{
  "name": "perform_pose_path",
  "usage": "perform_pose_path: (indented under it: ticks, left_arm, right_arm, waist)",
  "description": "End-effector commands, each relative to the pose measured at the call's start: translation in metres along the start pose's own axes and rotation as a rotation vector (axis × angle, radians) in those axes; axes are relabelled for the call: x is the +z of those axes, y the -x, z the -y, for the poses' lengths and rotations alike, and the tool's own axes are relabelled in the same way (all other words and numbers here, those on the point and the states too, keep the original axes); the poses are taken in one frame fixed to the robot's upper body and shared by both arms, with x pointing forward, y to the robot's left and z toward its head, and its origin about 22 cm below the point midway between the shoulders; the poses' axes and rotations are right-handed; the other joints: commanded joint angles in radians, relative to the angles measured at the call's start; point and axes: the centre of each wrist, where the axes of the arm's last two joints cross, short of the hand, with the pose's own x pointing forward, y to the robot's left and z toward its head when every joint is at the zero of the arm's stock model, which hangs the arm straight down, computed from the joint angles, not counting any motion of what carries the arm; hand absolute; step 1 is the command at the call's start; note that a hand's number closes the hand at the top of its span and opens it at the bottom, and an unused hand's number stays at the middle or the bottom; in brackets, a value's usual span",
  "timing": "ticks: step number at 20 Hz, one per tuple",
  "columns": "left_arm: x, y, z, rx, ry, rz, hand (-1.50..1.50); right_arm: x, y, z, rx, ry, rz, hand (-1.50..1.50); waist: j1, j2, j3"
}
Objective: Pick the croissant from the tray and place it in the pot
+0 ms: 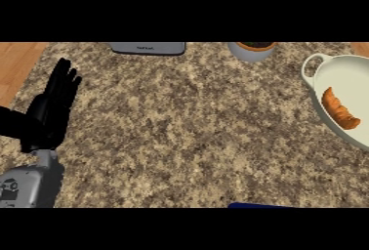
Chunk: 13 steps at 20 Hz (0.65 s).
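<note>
Even, bright light; faint shadows; no glare.

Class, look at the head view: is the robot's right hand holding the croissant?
No. The croissant lies inside the white pot, and no right hand shows anywhere.

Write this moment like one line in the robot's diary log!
croissant: in pot | left hand: open, resting at left | right hand: not visible

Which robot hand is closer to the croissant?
Only the left robot hand shows, resting open at the counter's left side, far across from the croissant lying in the pot at right. The right one is out of view.
</note>
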Motion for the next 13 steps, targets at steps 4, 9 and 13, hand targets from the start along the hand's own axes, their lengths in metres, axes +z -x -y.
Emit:
perform_pose_path:
  ticks: [4, 9, 13]
  left_arm:
    - [-0.003, -0.003, 0.0, -0.007, -0.006, 0.01, 0.0]
    - [0.0, 0.0, -0.003, 0.007, -0.009, -0.001, 0.0]
    - [-0.002, -0.002, -0.007, -0.001, -0.003, 0.008, 0.0]
  right_arm:
    - [0.018, -0.009, 0.026, -0.139, -0.097, 0.087, -1.5]
    - [0.023, -0.017, 0.038, -0.127, -0.102, 0.084, -1.5]
    - [0.022, -0.024, 0.042, -0.122, -0.101, 0.091, -1.5]
  waist:
    - [-0.008, 0.007, 0.004]
    - [-0.006, 0.004, 0.005]
    - [-0.003, 0.006, 0.005]
